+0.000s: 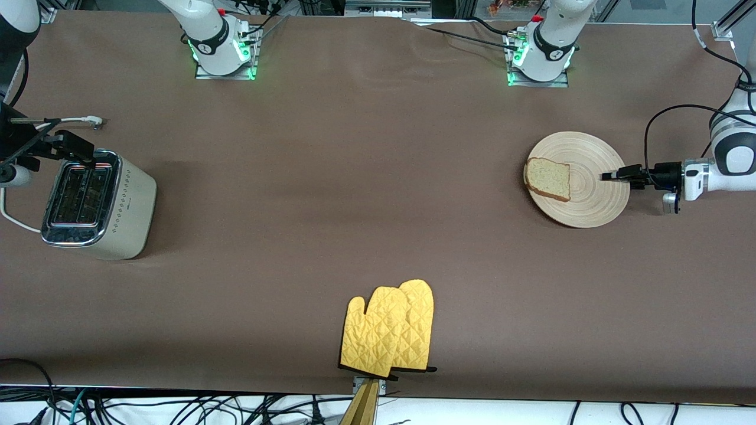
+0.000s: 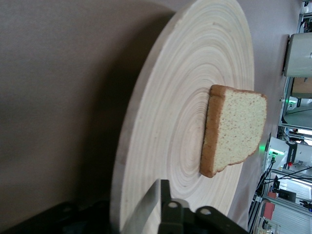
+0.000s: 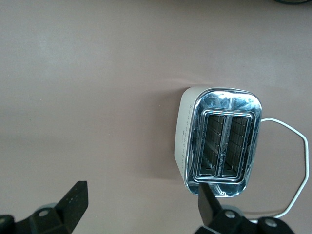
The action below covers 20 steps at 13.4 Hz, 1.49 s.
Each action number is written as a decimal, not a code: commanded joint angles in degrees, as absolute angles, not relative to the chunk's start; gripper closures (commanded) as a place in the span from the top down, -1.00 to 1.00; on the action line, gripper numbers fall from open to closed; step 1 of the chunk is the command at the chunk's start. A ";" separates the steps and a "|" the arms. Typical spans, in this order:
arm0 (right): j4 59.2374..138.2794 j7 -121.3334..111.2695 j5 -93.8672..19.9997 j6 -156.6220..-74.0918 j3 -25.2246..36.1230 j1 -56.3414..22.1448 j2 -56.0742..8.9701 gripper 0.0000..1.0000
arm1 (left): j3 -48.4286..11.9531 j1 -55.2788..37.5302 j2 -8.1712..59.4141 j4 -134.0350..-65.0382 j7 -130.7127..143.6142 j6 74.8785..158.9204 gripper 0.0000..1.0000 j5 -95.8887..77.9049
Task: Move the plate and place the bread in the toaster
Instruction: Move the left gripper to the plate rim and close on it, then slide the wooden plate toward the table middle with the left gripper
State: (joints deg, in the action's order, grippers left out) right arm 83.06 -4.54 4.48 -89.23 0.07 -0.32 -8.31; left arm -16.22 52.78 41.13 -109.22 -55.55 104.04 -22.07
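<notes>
The wooden plate (image 1: 593, 195) lies toward the left arm's end of the table, with the bread (image 1: 549, 179) flat on it near the rim that faces the table's middle. My left gripper (image 1: 614, 175) comes in low from the table's end and is closing on the plate's rim. In the left wrist view one finger (image 2: 165, 204) lies on the plate (image 2: 175, 112) and the other is hidden under it, with the bread (image 2: 236, 129) farther along. The toaster (image 1: 97, 203) stands at the right arm's end. My right gripper (image 1: 68, 147) hangs open and empty above it, with its slots in the right wrist view (image 3: 222, 141).
A pair of yellow oven mitts (image 1: 391, 329) lies at the table's edge nearest the front camera. The toaster's white cord (image 1: 15, 219) loops beside it at the table's end. Bare brown tabletop (image 1: 354, 177) spans between toaster and plate.
</notes>
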 commanded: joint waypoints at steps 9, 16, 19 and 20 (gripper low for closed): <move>81.65 -3.96 4.22 -88.77 -0.09 -0.09 -8.79 1.00 | -19.76 53.00 41.31 -108.55 -55.99 106.35 -1.00 -23.82; 81.65 -3.87 4.22 -88.77 -0.09 -0.09 -8.79 1.00 | -25.48 52.74 41.13 -108.54 -51.17 102.84 -1.00 -31.45; 81.65 -4.48 4.39 -88.77 0.09 0.17 -8.79 1.00 | -28.55 52.30 41.13 -108.54 -47.39 102.39 -1.00 -34.97; 81.65 -4.57 4.31 -88.77 0.17 0.26 -8.79 1.00 | -28.83 50.64 41.13 -108.54 -46.33 102.48 -1.00 -36.63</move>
State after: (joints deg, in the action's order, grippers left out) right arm 83.06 -4.54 4.48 -89.23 0.12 -0.17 -8.32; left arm -27.59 52.00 41.53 -108.92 -48.62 104.43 -33.12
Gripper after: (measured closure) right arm 0.000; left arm 0.855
